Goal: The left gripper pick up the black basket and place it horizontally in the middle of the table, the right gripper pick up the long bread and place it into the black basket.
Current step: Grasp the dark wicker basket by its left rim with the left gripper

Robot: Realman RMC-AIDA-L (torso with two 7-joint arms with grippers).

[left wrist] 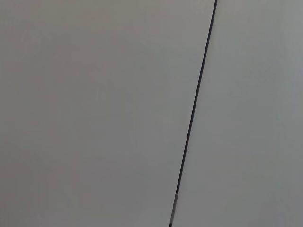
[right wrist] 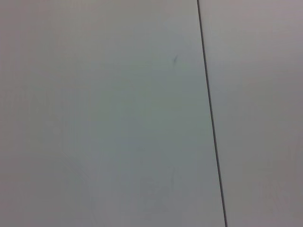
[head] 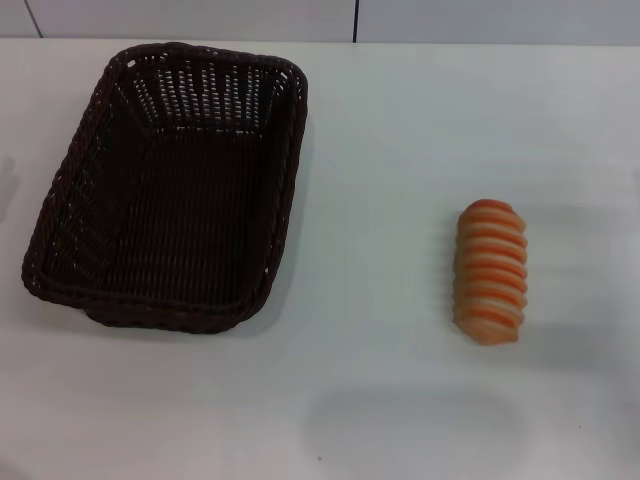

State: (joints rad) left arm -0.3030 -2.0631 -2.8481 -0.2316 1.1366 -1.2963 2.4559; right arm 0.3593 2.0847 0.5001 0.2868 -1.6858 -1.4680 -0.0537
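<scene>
Left fingers: I cannot see them. The left gripper is in none of my views, so whether they are apart or together I cannot tell. The left wrist camera gives me only a pale flat panel with a thin dark seam (left wrist: 194, 113).
Right fingers: the same. The right gripper is out of view, its state unknown to me, and its wrist camera shows a similar panel with a seam (right wrist: 211, 123).
Black basket (head: 170, 190): lies on the white surface (head: 400, 150), empty, long axis running away from me and slightly skewed, open side up.
Long bread (head: 491, 272): well apart from the basket, on its right, lying lengthwise in roughly the same direction as the basket, not touching anything.
Step in hand: I judge nothing has begun; the first move is the left arm's reach for the basket.
Grasp choice: I would take the braided rim (head: 290, 170) on the long side nearest the bread, one finger inside the wall and one outside, since the sloped weave offers little else to pinch.
Placement: turn it a quarter so the long side runs crosswise, and set it toward the bread without touching the loaf.
Risk: a one-sided rim hold may let the basket tilt, so I would lift low and slowly.
</scene>
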